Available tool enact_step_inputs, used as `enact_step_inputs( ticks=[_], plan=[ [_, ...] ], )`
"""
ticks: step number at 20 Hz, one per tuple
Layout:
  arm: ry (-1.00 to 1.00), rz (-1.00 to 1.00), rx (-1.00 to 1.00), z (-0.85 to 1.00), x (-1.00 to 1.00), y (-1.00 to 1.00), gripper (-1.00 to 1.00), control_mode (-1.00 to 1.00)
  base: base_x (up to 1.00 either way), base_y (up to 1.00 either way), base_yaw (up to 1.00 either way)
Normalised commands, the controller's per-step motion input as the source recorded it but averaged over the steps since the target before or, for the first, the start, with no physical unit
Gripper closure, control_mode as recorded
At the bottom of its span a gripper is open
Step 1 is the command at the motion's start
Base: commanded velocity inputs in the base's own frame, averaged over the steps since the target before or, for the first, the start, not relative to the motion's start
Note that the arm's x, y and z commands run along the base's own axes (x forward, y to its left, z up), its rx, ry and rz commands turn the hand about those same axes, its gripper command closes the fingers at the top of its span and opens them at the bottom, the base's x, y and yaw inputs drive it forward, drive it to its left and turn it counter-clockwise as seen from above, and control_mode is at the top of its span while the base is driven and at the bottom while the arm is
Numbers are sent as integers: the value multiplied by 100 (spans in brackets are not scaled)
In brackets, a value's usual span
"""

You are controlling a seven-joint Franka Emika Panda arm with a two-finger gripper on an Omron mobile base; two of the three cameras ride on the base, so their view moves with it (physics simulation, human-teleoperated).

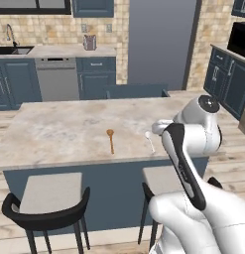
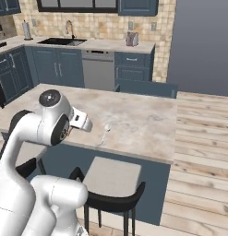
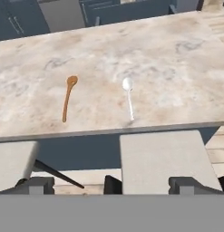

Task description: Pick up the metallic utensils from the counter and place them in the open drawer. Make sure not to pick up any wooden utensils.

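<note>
A thin silvery spoon (image 1: 150, 140) (image 2: 105, 132) (image 3: 128, 98) lies on the beige marbled counter (image 1: 59, 129) (image 2: 143, 120) (image 3: 177, 59) near its front edge, bowl pointing away from me. To its left lies the orange-brown wooden spoon (image 1: 111, 140) (image 3: 68, 97), a hand's width away. My gripper (image 3: 113, 186) hovers open and empty in front of and above the counter's front edge, well short of both spoons. A dark blue box-like piece (image 1: 136, 91) (image 2: 145, 87) juts out beyond the counter's far edge; it looks like the open drawer, its inside hidden.
Two grey-seated stools with black backs (image 1: 49, 193) (image 2: 113, 177) (image 3: 163, 156) stand against the island's near side, below the gripper. Wall cabinets, a dishwasher (image 1: 57, 78) and a sink counter line the back wall.
</note>
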Motion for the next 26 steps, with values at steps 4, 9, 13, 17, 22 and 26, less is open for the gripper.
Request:
enact_step_inputs(
  ticks=[4, 9, 13, 17, 22, 26],
  plan=[
    [24, -6, -2, -56, 58, -12, -100, -100, 0, 0, 0],
    [28, -9, -1, -38, 73, -16, -100, -100, 0, 0, 0],
    [16, -10, 0, -34, 66, -20, -100, -100, 0, 0, 0],
    [19, -1, 0, -31, 80, -25, -100, -100, 0, 0, 0],
    [23, 2, 0, -64, 85, -20, -100, -100, 0, 0, 0],
    [8, 3, 0, -63, 76, -2, -100, -100, 0, 0, 0]
  ],
)
